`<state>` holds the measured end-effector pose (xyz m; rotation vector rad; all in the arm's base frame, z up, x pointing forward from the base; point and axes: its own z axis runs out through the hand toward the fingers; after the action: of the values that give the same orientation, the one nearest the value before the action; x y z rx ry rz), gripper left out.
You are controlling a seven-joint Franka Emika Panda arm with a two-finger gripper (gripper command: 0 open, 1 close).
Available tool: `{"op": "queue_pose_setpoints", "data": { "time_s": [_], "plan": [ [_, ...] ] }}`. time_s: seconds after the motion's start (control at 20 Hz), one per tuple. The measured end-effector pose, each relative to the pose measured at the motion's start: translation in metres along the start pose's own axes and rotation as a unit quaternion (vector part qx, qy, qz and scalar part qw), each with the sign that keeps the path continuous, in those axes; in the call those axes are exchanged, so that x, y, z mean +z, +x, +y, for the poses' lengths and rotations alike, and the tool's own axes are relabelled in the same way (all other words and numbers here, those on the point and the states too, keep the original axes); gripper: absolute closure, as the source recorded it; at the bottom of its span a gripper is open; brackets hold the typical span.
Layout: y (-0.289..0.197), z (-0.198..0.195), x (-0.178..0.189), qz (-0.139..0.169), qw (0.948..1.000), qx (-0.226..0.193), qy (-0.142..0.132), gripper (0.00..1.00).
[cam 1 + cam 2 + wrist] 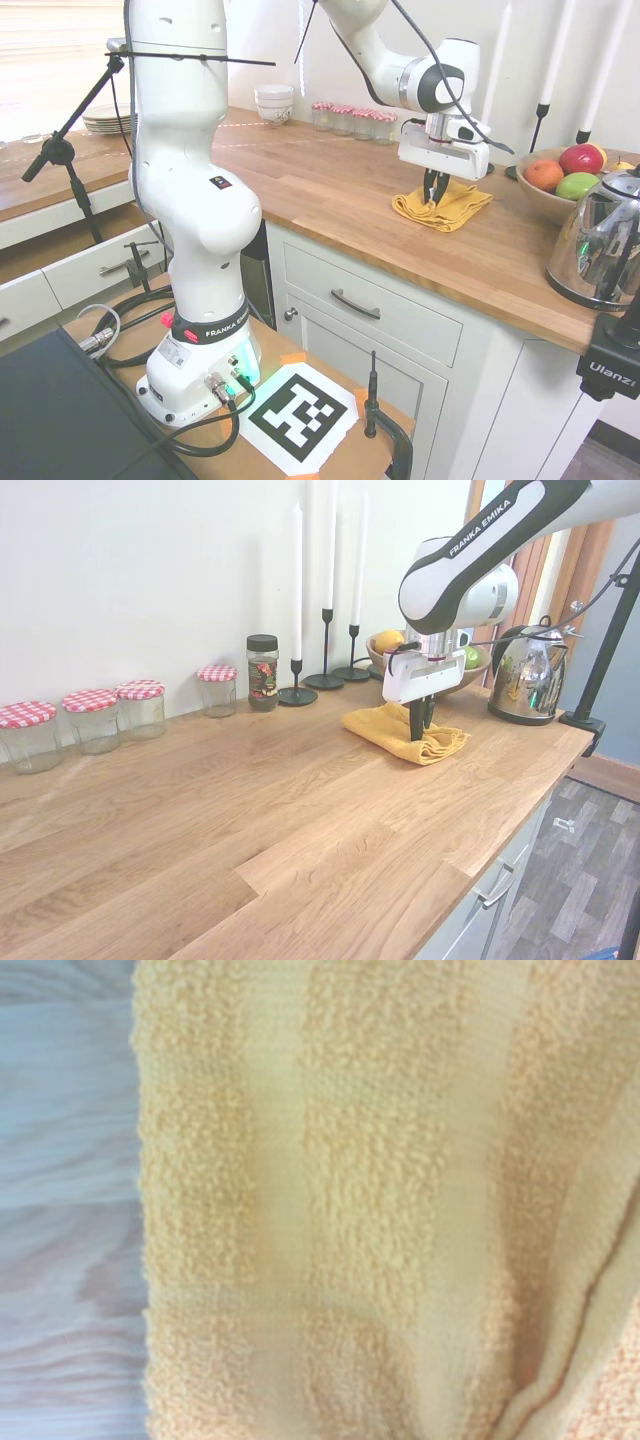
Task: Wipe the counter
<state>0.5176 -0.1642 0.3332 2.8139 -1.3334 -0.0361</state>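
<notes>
The end effector (420,730) points straight down with its fingers pinched together on a folded yellow cloth (400,730), holding it on the wooden desk (250,830). The cloth lies back from the desk's front edge, close to the fruit bowl (550,195) and kettle (522,675). The wrist view shows terry pile (350,1210) over pale wood grain.

The counter (250,820) bears a yellow cloth (400,733), jars (95,718), candlesticks (297,693), kettle (527,675).
</notes>
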Motion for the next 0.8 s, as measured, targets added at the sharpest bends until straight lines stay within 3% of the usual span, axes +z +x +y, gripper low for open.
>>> {"op": "queue_pose_setpoints", "data": {
  "time_s": [0.8],
  "plan": [
    [0.007,0.004,0.001,0.006,1.0,0.007,0.0,1.0]
  ]
}}
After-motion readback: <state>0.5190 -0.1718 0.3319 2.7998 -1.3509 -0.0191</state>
